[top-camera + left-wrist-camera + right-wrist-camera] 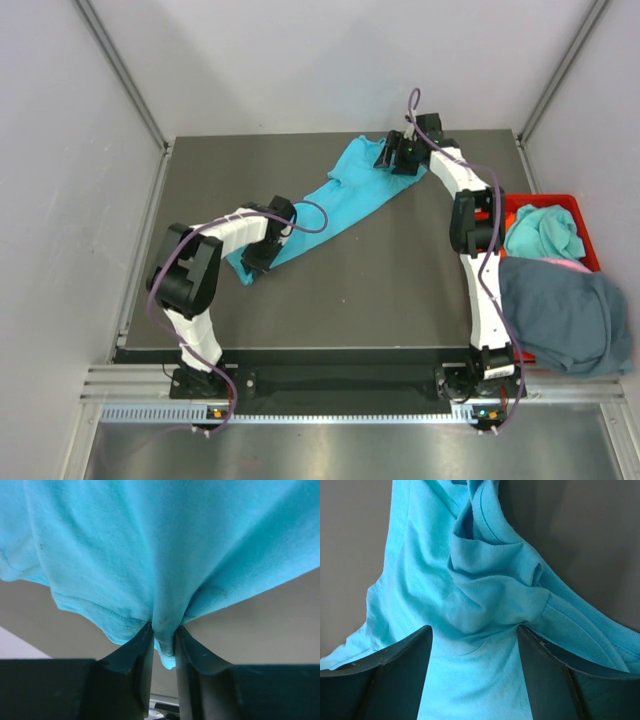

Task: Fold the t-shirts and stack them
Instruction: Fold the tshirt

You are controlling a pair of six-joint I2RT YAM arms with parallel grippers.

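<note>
1. Dark grey table (400,290), pale walls (300,60).
2. Four shirts: turquoise t-shirt (350,200) stretched left of the red bin (545,203); teal shirt (545,232), pink shirt (565,264) and slate shirt (565,315) at the bin.
3. Two arms. Left gripper (163,635) clenched on the turquoise hem; right gripper (474,635) released, jaws spread.

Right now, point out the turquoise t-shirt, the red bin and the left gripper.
turquoise t-shirt (350,197), top external view, middle of the cloth.
red bin (550,200), top external view, far rim.
left gripper (163,634), left wrist view, midway between fingertips.
</note>
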